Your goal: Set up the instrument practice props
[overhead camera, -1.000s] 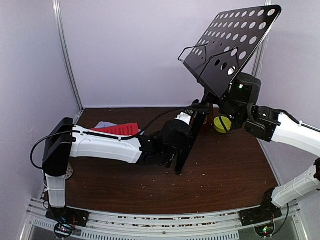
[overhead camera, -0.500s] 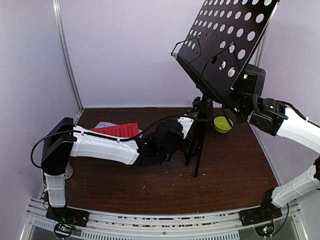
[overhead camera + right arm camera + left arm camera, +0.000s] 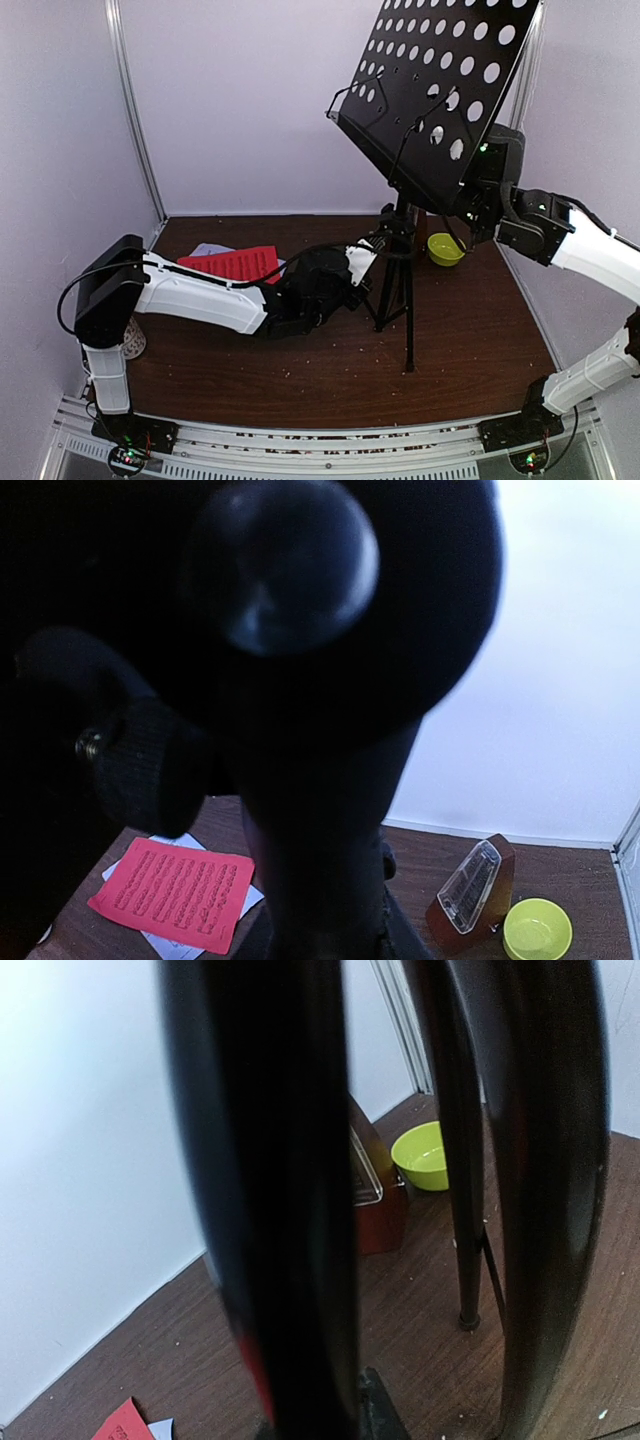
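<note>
Black perforated metal fills the upper right of my overhead feed: the music stand (image 3: 440, 90) is upright on its tripod legs at the middle of the desk (image 3: 480, 330), its tray tilted and facing left. Two of its feet look to be resting on the wood.

The left gripper (image 3: 368, 255) sits right against the lower pole where the legs meet. Its wrist camera gives me only blurred dark bars up close, so I cannot tell how wide the jaws stand or whether they have the pole. The right gripper (image 3: 478, 200) is tucked behind the tray's lower edge at the neck of the stand. Its own camera is swamped by black shapes, but its jaws are partly closed and most likely have the stand.

The red sheet (image 3: 232, 263) lies flat at the back left, overlapping the white sheet (image 3: 205, 250) beneath it. The brown metronome (image 3: 470, 890) stands at the back right, just beside the yellow-green bowl (image 3: 444, 247).
</note>
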You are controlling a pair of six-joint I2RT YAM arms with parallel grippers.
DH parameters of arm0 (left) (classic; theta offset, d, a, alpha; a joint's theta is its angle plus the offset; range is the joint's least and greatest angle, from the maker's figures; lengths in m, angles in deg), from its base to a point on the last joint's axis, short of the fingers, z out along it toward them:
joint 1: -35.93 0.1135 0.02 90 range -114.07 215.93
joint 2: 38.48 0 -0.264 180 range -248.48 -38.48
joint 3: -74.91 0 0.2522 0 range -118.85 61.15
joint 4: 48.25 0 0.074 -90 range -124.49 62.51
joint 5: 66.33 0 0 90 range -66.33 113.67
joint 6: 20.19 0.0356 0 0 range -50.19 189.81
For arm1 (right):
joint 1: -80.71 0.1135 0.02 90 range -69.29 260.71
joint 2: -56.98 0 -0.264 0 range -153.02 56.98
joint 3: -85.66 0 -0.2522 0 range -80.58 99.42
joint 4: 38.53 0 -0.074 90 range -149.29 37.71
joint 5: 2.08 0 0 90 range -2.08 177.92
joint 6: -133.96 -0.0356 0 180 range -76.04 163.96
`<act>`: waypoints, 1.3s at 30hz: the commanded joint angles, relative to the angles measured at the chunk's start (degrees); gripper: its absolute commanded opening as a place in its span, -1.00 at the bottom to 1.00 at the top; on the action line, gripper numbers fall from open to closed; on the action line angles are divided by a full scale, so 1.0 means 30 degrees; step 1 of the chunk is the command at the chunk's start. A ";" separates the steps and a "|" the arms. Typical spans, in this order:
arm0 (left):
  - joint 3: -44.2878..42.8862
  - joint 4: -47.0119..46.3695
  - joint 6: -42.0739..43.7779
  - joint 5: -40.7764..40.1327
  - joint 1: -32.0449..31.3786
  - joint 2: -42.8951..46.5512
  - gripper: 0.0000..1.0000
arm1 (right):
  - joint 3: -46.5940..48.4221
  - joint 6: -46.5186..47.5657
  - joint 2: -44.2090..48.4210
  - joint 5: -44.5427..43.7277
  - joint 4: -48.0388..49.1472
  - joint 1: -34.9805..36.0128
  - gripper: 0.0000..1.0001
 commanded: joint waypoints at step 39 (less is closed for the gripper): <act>0.4145 -0.4562 0.5402 0.1644 -0.0091 0.2981 -0.15 | 0.1472 -0.0590 -0.1079 0.4971 0.7297 0.0077 -1.00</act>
